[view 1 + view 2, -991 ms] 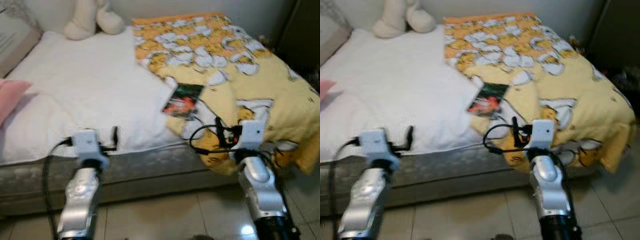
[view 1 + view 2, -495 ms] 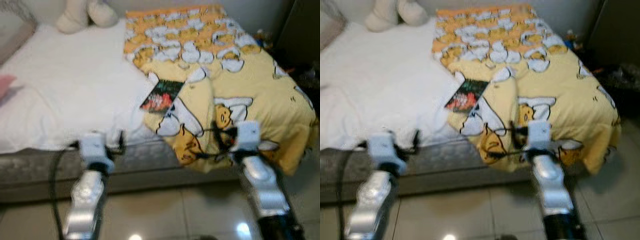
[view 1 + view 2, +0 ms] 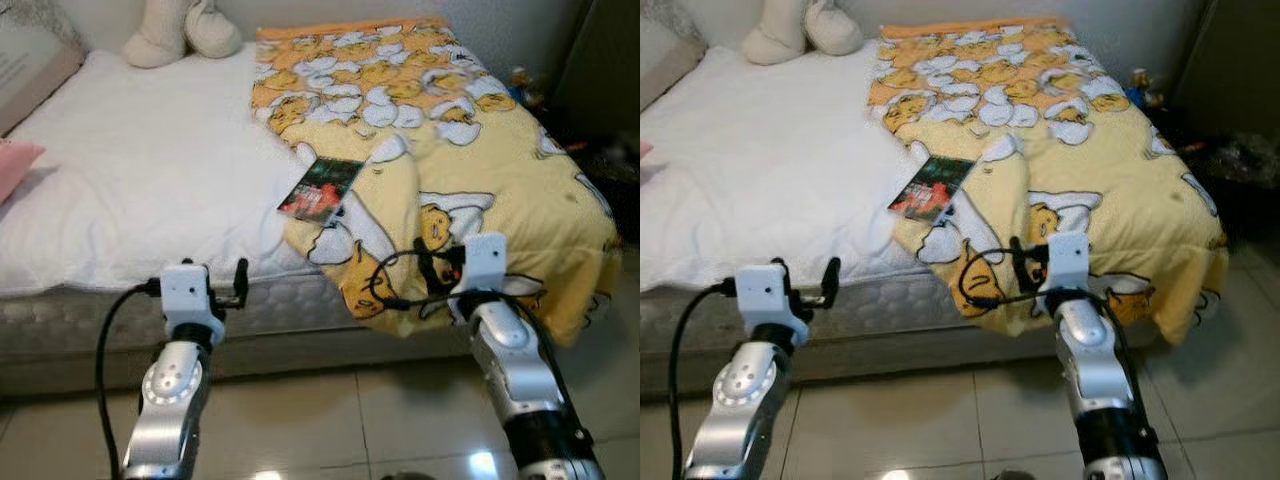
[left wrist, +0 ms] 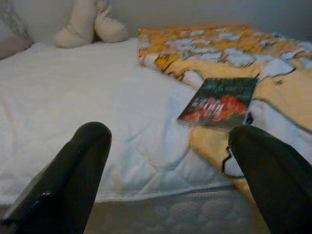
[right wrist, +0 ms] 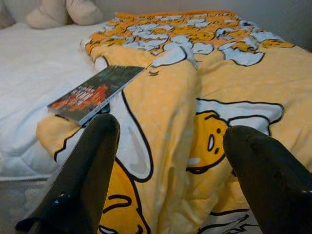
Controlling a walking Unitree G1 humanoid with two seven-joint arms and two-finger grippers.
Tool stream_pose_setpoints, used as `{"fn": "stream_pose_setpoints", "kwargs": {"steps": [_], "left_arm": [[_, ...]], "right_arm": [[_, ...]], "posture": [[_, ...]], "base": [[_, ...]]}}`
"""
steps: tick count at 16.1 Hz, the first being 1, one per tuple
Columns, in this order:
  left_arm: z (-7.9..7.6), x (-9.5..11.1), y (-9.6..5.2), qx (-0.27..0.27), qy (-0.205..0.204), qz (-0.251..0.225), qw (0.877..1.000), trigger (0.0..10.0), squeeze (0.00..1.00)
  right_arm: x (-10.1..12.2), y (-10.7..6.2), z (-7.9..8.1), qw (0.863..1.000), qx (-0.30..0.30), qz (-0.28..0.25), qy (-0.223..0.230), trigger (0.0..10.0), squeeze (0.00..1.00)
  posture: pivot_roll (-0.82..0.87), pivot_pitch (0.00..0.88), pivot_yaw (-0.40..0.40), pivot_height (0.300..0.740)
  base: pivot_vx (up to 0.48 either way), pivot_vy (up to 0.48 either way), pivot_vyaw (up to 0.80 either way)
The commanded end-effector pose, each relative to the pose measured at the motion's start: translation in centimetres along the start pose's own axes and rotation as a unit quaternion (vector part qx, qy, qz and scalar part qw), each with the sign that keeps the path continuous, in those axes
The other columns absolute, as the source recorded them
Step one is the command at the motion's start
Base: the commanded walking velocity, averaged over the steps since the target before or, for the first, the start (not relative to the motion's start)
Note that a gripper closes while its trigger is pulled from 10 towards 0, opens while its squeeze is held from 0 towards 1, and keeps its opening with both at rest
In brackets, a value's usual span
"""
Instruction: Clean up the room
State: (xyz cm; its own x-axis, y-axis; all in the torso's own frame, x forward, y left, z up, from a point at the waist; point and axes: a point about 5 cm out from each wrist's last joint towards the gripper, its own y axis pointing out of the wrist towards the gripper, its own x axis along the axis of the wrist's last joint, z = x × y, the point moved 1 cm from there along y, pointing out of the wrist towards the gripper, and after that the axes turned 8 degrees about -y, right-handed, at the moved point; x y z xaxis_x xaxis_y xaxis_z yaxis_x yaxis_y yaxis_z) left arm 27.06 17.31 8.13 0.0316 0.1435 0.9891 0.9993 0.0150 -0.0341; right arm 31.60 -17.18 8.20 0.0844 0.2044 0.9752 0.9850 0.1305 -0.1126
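On the bed (image 3: 150, 190) in front of me, near its front edge, lies a thin book (image 3: 320, 187) with a dark green cover and a red-orange picture across its lower half. It lies flat and slightly askew, right where the white quilted mattress cover meets the yellow blanket (image 3: 470, 150), part on each.

Going from my left: a pink cushion (image 3: 15, 165) pokes in at the left edge of my view, and a grey-beige pillow (image 3: 30, 60) leans in the back corner. A cream plush toy (image 3: 185, 30) sits against the wall at the head of the bed. The white cover is smooth with faint stitched lines. To the right of it the blanket, printed with a yellow cartoon figure and white egg shapes, covers the rest of the bed and hangs rumpled over the front edge toward the pale tiled floor (image 3: 330, 420).

My left gripper (image 4: 165, 161) hovers just off the mattress edge, its two black fingers spread wide, with the book ahead of it and nothing held. My right gripper (image 5: 165, 161) hangs over the draped blanket fold, fingers likewise spread apart and empty, the book a little ahead and to its left. Far right, beside the bed, stands dark furniture (image 3: 610, 70) with some small clutter too blurred to make out.
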Motion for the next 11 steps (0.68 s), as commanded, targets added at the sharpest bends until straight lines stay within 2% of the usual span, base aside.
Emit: {"fn": "stream_pose_setpoints", "kwargs": {"steps": [1,11], "left_arm": [[-0.37,0.76,0.49,-0.007,0.000,-0.014,1.000,10.0,0.00],[-0.40,0.75,0.47,0.009,-0.021,-0.014,1.000,10.0,0.00]], "right_arm": [[0.16,0.20,-0.07,1.000,0.002,-0.003,-0.006,10.0,0.00],[0.25,0.67,0.12,1.000,0.001,-0.006,-0.005,10.0,0.00]], "posture": [[-0.15,0.000,0.095,0.740],[-0.15,0.000,0.098,0.740]], "base": [[0.480,0.000,0.00],[0.471,0.000,0.00]]}}
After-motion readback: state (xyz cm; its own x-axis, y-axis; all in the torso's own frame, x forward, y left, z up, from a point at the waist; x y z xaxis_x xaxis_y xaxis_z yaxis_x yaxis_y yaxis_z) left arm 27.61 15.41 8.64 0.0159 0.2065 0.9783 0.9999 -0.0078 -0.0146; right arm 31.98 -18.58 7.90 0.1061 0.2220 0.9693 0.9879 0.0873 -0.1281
